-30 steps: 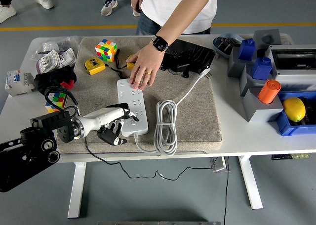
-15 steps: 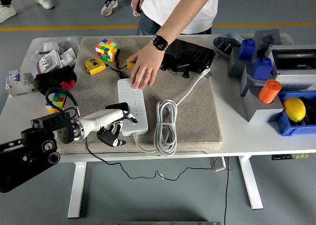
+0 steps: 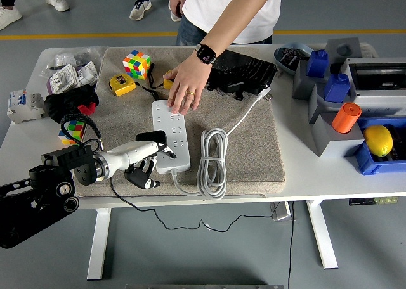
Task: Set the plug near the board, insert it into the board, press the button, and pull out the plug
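Observation:
A white power strip [image 3: 171, 137] lies lengthwise on the beige mat [image 3: 254, 149]. Its white cord [image 3: 213, 162] is coiled to its right. My left hand [image 3: 146, 162] sits at the strip's near left side, fingers curled around a black plug [image 3: 152, 137]. The plug touches the strip's left edge about midway along its length. I cannot tell whether its pins are in a socket. A thin black cable [image 3: 136, 206] trails from the hand over the table's front edge. A person's hand [image 3: 184, 89] presses down on the strip's far end.
Rubik's cubes [image 3: 136, 64], a yellow tape measure [image 3: 122, 84] and black clutter [image 3: 70, 104] lie left and behind. A black pouch [image 3: 244, 70] is behind the strip. Blue and grey bins [image 3: 333, 92], an orange cylinder [image 3: 346, 117] and a lemon [image 3: 378, 140] fill the right.
My left hand has turned slightly and drawn a little to the left, and the black plug now shows more plainly at the strip's left edge. The person's hand stays put.

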Available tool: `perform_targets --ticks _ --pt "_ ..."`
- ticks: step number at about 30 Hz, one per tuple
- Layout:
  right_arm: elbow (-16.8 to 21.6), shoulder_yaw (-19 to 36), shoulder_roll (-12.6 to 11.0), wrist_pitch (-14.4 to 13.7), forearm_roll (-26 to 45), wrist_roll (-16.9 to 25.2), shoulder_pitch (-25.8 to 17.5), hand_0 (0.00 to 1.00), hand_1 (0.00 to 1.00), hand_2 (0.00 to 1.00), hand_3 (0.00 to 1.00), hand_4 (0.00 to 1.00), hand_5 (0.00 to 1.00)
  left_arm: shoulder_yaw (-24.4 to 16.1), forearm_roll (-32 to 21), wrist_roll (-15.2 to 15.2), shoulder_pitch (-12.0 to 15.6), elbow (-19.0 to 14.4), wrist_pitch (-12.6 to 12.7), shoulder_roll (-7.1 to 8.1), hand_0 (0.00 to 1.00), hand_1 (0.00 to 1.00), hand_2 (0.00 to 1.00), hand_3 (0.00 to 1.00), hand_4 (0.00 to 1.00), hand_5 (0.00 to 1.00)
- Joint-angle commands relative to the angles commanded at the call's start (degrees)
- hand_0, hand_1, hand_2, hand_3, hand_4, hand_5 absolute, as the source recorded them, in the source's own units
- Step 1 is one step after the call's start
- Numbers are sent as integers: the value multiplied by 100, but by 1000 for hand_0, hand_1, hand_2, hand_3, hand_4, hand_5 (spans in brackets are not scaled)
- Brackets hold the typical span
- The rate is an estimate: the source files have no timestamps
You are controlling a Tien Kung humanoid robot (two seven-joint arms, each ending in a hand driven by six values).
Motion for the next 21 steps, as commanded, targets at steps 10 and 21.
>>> perform_targets --ticks 10,21 --pt "2 22 -3 -2 -3 4 -5 706 708 704 599 998 593 99 27 82 -14 34 -49 -9 33 110 216 808 790 2" --pt "5 8 -1 -1 -10 6 -3 705 708 704 598 998 592 28 15 40 -2 -45 -42 27 31 107 214 801 795 2"
